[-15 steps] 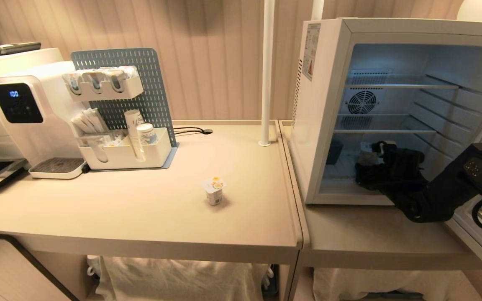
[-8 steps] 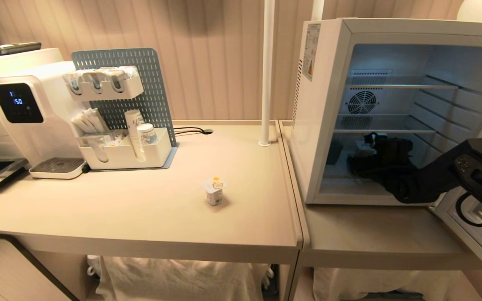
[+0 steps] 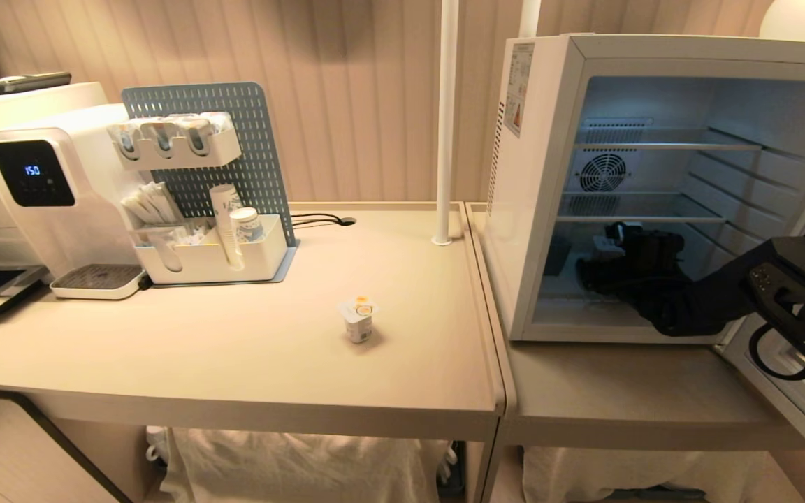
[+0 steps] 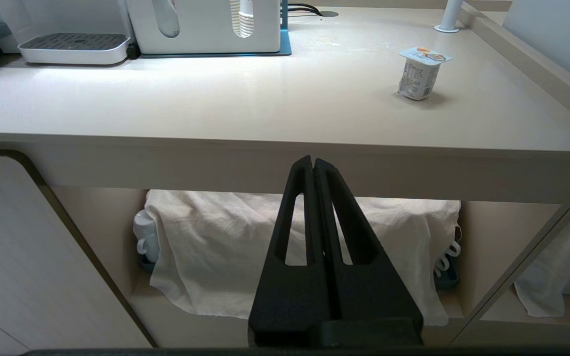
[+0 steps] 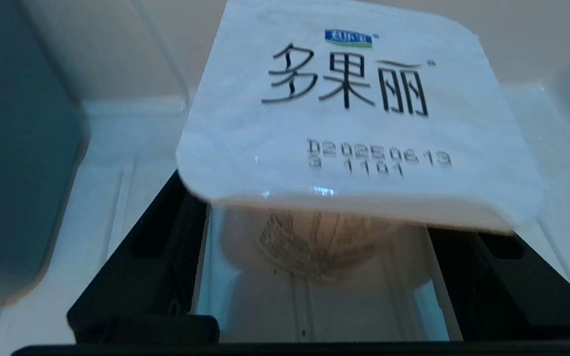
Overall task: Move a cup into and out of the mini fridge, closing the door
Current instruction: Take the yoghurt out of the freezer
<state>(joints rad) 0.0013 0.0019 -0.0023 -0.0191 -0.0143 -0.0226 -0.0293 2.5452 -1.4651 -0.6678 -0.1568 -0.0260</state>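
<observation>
The white mini fridge (image 3: 539,181) stands on the right-hand table with its door (image 3: 790,395) swung open at the far right. My right gripper (image 3: 588,269) reaches onto the fridge floor under the lower glass shelf. In the right wrist view a cup (image 5: 354,123) with a white foil lid sits between the right gripper (image 5: 314,220) fingers, which stand open with slim gaps on both sides of the cup body. A second small cup (image 3: 359,320) (image 4: 421,74) stands upright on the left table. My left gripper (image 4: 313,163) is shut and empty, parked below the table's front edge.
A water dispenser (image 3: 46,195) and a pegboard organiser (image 3: 207,209) with paper cups line the back left. A white pole (image 3: 444,119) rises near the gap between the two tables. White cloth (image 4: 295,252) covers the shelf under the table.
My right gripper has moved deeper into the fridge. The cup on the table and the left arm have not moved.
</observation>
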